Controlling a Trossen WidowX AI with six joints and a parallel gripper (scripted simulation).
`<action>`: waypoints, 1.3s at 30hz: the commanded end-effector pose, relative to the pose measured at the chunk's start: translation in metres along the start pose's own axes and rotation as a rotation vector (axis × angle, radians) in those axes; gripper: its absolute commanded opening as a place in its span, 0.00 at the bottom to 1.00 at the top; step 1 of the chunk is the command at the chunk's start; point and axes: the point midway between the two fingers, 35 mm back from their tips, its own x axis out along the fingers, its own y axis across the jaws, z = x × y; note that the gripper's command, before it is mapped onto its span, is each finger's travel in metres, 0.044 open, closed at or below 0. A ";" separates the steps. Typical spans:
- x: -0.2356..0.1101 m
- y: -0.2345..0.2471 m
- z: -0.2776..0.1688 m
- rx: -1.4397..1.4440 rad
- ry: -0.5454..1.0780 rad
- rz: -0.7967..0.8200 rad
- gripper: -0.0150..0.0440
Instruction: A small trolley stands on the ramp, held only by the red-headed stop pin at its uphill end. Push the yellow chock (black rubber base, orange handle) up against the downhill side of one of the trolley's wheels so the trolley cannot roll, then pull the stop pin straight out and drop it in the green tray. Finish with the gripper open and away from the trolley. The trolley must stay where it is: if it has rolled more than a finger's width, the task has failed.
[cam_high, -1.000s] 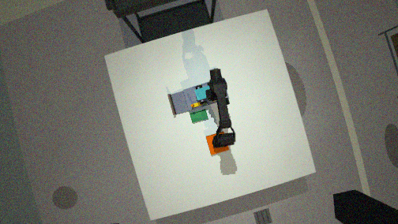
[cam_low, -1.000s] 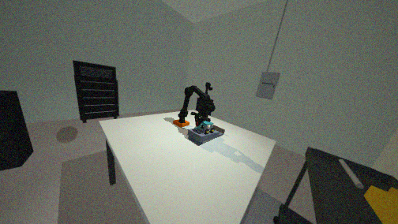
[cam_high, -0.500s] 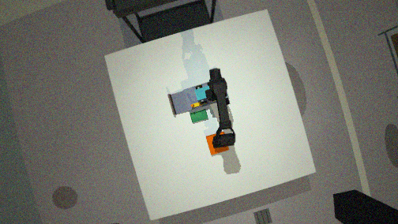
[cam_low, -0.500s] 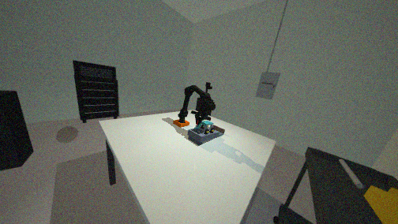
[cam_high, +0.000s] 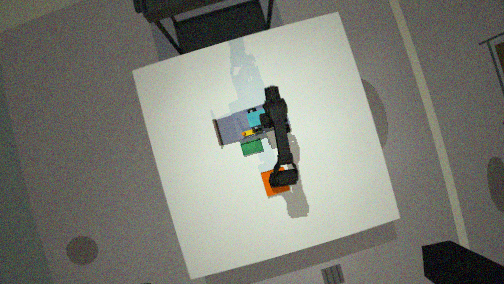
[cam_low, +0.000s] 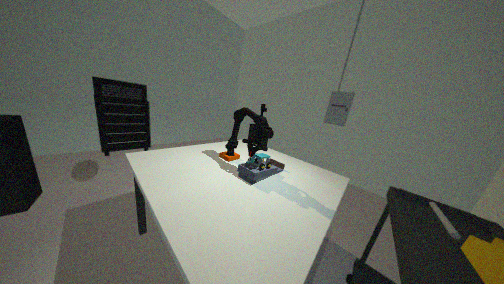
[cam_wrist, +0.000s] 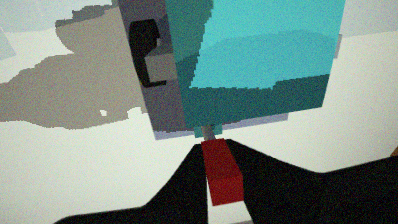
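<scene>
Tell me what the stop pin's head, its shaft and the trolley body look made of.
Stop pin's head: matte red, probably painted or plastic; flat colour, no shine. It sits in the gripper.
Shaft: dull grey, possibly metal; too small to be sure.
Trolley body: flat teal, plastic-like or painted; no grain or gloss.
</scene>
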 end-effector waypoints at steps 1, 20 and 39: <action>-0.005 -0.001 -0.002 0.006 0.007 -0.003 0.25; -0.016 -0.001 -0.006 0.006 0.007 -0.003 0.25; -0.015 -0.001 -0.030 0.006 0.009 -0.003 0.25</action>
